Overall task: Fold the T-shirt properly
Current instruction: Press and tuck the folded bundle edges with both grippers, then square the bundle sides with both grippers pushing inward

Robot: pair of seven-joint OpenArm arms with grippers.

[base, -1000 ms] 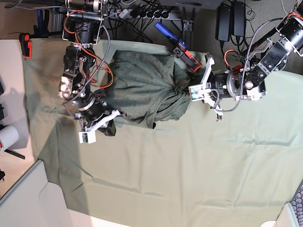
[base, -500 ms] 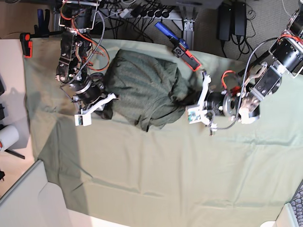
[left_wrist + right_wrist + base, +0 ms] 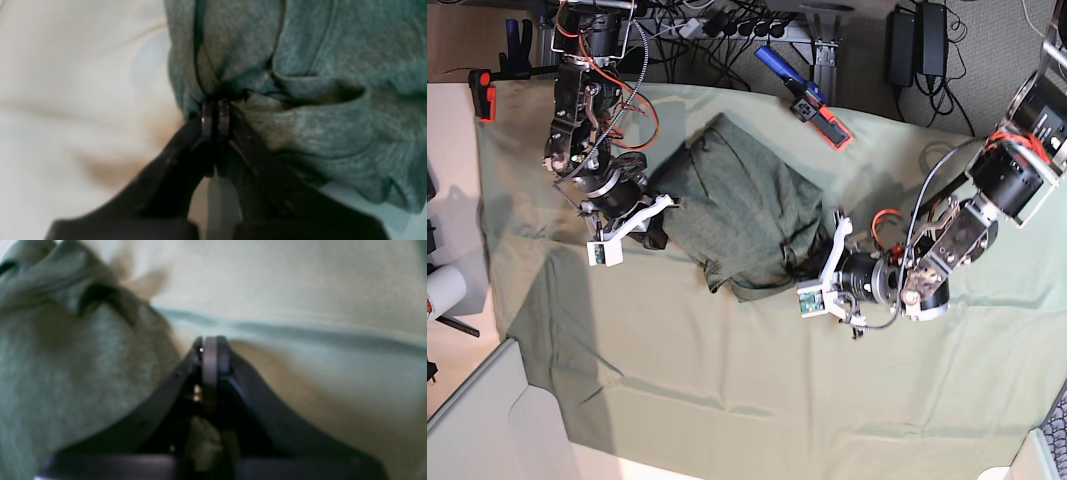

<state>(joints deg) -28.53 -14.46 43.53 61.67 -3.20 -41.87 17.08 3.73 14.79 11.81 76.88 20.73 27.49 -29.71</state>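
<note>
**Both claws closed, olive T-shirt bunched on the bench**

Left wrist view: the left claw (image 3: 216, 115) is closed tight, its two dark fingers (image 3: 206, 120) pressed together on a gathered pinch of the dark olive-green heathered knit T-shirt (image 3: 300, 83). Folds radiate from that pinch, and a hemmed edge curls into a loop just to the right of it. The pale light-green cloth (image 3: 83, 100) covering the bench lies to the left, blurred.

Right wrist view: the right claw (image 3: 211, 353) has its jaws together. The picture is too blurred to tell whether any fabric sits between the tips. The T-shirt (image 3: 66, 356) bulges at the left, just beside the claw; the pale cloth (image 3: 300, 340) with a long crease fills the rest.

Base view: the T-shirt (image 3: 742, 205) lies crumpled in a tilted heap on the upper middle of the cloth-covered bench (image 3: 727, 380). The right claw (image 3: 655, 222) is at the heap's left edge, and the left claw (image 3: 805, 268) is at its lower right corner. A blue and red tool (image 3: 802, 97) lies on the cloth near the far edge, apart from the shirt.
</note>
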